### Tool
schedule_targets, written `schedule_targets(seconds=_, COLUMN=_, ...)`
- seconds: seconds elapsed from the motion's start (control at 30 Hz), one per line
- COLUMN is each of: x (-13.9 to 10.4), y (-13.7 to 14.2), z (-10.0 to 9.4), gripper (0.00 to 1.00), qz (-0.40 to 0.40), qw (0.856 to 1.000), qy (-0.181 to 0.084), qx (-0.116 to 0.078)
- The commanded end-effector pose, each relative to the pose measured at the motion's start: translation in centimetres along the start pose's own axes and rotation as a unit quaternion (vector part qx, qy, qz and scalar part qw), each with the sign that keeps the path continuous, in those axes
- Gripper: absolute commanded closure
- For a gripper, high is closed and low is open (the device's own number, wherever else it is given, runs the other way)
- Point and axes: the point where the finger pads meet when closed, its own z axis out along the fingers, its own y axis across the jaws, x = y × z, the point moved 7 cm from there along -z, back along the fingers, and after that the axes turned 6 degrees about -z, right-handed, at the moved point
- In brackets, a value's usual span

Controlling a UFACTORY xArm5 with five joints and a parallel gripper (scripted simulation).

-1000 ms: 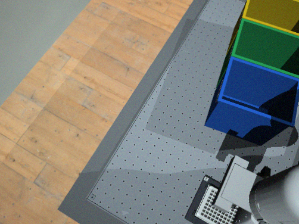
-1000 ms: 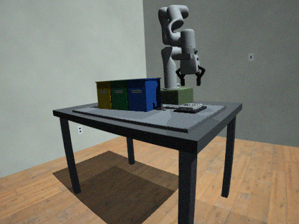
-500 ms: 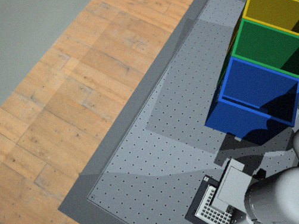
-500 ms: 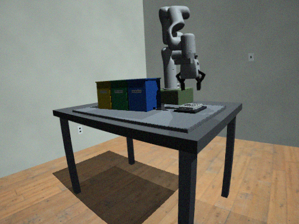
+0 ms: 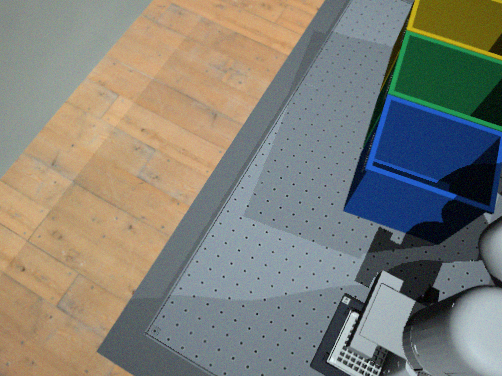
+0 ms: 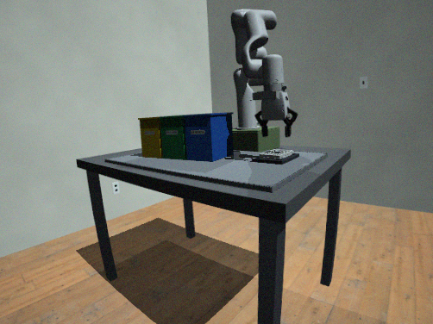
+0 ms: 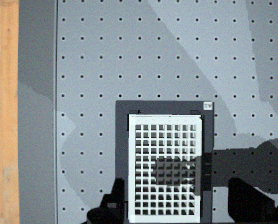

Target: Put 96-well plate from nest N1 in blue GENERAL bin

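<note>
The white 96-well plate (image 5: 350,358) (image 6: 276,152) (image 7: 165,165) lies flat in the dark plate nest N1 (image 5: 324,346) (image 6: 282,160) (image 7: 122,150) near the table's edge. My gripper (image 6: 275,129) (image 7: 176,196) is open and empty. It hangs straight above the plate, with a clear gap to it and one finger on each side of it in the wrist view. The blue bin (image 5: 395,199) (image 6: 207,138) stands upright, apart from the nest, and shows nothing inside.
A green bin (image 5: 445,74) (image 6: 172,138) and a yellow bin (image 5: 455,11) (image 6: 150,138) stand upright in a row with the blue one. All rest on a grey pegboard mat (image 5: 280,254) (image 6: 241,173). The arm's olive base block (image 6: 252,140) stands behind the nest.
</note>
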Motion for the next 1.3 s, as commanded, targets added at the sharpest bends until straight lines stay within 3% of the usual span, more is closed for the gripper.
schedule_targets(seconds=0.0, x=0.1, y=-0.1, z=0.2, gripper=0.0, qz=0.0, qw=1.0, qy=0.001, qx=0.001)
schedule_targets(seconds=0.87, x=0.1, y=0.0, z=4.3, gripper=0.0, qz=0.0, qw=1.0, qy=0.001, qx=0.001)
schedule_targets(seconds=1.27, x=0.1, y=0.0, z=4.3, gripper=0.0, qz=0.0, qw=1.0, qy=0.001, qx=0.001)
